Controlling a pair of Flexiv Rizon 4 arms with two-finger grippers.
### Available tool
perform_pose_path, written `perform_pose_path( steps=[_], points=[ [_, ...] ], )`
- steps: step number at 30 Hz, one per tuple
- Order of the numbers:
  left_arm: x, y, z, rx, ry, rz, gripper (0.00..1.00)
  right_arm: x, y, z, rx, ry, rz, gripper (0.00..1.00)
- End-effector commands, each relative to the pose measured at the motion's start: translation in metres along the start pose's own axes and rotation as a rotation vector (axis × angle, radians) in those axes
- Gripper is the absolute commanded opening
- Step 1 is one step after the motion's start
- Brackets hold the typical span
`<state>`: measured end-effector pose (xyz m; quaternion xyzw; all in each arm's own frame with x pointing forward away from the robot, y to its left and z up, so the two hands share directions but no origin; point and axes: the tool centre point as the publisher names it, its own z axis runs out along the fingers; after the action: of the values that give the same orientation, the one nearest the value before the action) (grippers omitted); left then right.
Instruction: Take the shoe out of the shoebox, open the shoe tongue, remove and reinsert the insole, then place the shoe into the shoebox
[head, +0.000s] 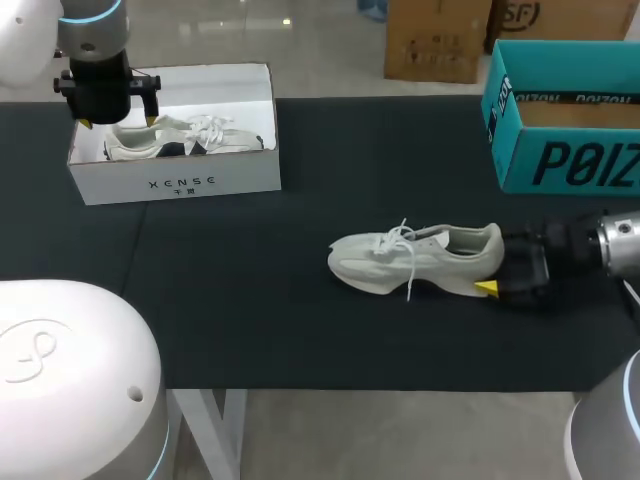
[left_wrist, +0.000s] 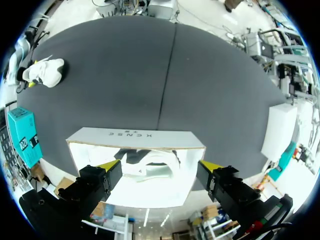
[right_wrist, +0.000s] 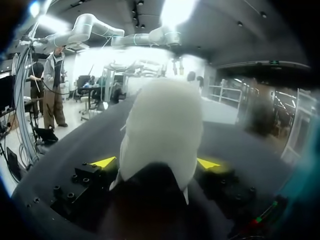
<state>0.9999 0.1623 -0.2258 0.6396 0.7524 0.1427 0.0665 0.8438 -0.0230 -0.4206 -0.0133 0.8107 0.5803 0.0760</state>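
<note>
Right gripper (right_wrist: 155, 163) is open around the shoe (right_wrist: 162, 125) at its heel (left gripper (left_wrist: 159, 170) spread wide).

Our head camera looks down from high behind us over the whole table (head: 250, 320). Our left wrist camera hangs just above the white shoebox (left_wrist: 135, 136) at far left. Our right one sits close behind the shoe (right_wrist: 162, 125), at its heel. All 3 views share that shoe.

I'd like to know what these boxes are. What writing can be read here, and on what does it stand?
"XENSE": front of the white shoebox. The small line beneath it reads "千觉".
"POIZ", cut off at the picture's edge: side of the teal box.
"POIZON", upside down: that box's inner wall.
"4", perhaps: inside the boxed shoe.
</note>
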Motion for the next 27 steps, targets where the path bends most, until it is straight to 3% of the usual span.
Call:
perform_pose_path(
  steps=[1,6,7,9,27],
  points=[
    [-0.0001,0.0001,0.0000,0.000,0.002,0.000,1.00,-0.0064,-0.0018,0.0033,0.003,0.019,-0.001,1.00],
    [-0.0001,0.0001,0.0000,0.000,0.002,0.000,1.00,-0.0048,-0.0070,0.0063,0.007,0.029,0.011,1.00],
    [-0.0001,0.0001,0.0000,0.000,0.002,0.000,1.00,-0.0050,-0.0076,0.0070,0.006,0.030,0.013,0.53],
    [-0.0001,0.0001,0.0000,0.000,0.002,0.000,1.00,-0.0055,-0.0082,0.0083,0.003,0.035,0.011,0.00],
    [-0.0001,0.0001,0.0000,0.000,0.002,0.000,1.00,-0.0055,-0.0082,0.0101,0.009,0.032,0.019,0.00]
  ],
)
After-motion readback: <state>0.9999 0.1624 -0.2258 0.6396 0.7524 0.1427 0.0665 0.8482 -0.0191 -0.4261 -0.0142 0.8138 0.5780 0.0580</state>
